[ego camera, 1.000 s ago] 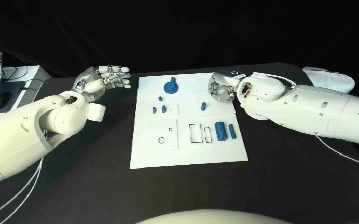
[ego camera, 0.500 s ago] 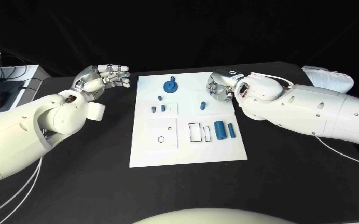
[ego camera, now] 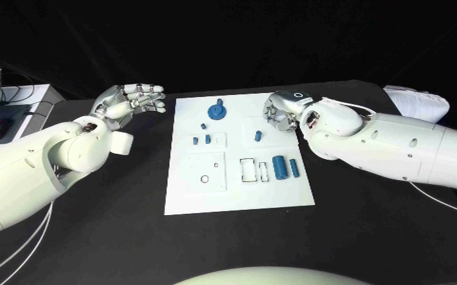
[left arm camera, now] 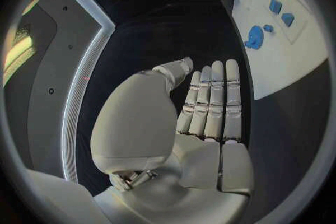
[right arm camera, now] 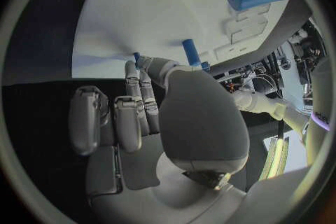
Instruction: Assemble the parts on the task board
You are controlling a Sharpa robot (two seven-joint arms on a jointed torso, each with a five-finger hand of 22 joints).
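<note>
Head view, one task board [ego camera: 238, 192], two hands

Off-task stuff: everything sits on a black table [ego camera: 114, 232]. At the far right corner there's a crumpled white cloth or bag [ego camera: 419, 102], can't tell which. On the far left edge there's some white equipment [ego camera: 21, 97] with dark cables running around it.

Matt white task board [ego camera: 238, 192] on a matt black table [ego camera: 114, 232]; smooth blue plastic-looking parts [ego camera: 280, 166]; glossy silver right hand.
</note>
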